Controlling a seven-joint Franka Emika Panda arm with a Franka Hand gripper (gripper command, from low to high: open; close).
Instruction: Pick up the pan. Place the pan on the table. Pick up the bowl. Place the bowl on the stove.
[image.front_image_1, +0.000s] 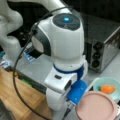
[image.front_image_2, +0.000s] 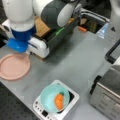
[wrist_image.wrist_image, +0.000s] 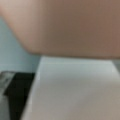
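**Gripper at the pan's handle end; bowl on the stove**

Gripper (image.front_image_2: 28, 53): sitting low at the pan's handle side in a front view, below the blue wrist block (image.front_image_2: 17, 45). Its fingers are hiding under the arm's white housing (image.front_image_2: 38, 47), clamped on the pan. In a front view the wrist (image.front_image_1: 76, 92) is covering the pan's near-left edge, and the fingers are not showing there either.

Pan (image.front_image_2: 13, 66): dusty pink, shallow, held by the gripper above the grey table (image.front_image_2: 75, 62) toward a front view's left. Its white handle is barely showing beside the gripper. In a front view the pan (image.front_image_1: 97, 106) is being cut off by the bottom edge. In the wrist view a pink surface (wrist_image.wrist_image: 70, 25) is filling the top half, with a pale flat slab (wrist_image.wrist_image: 75, 90) beneath it; the slab's identity is hard to make out.

Bowl (image.front_image_2: 51, 96): light teal, sitting on the white stove (image.front_image_2: 68, 103), covering most of the black top. An orange item (image.front_image_2: 59, 100) is lying inside it. In a front view the bowl (image.front_image_1: 106, 82) is peeking out behind the pan, its lower part hidden.

Toaster oven (image.front_image_2: 107, 97): silver, standing at a front view's lower right, partly cut off.

Wooden board (image.front_image_1: 17, 92): lying at a front view's left, with a black cable (image.front_image_1: 15, 75) looping over it.
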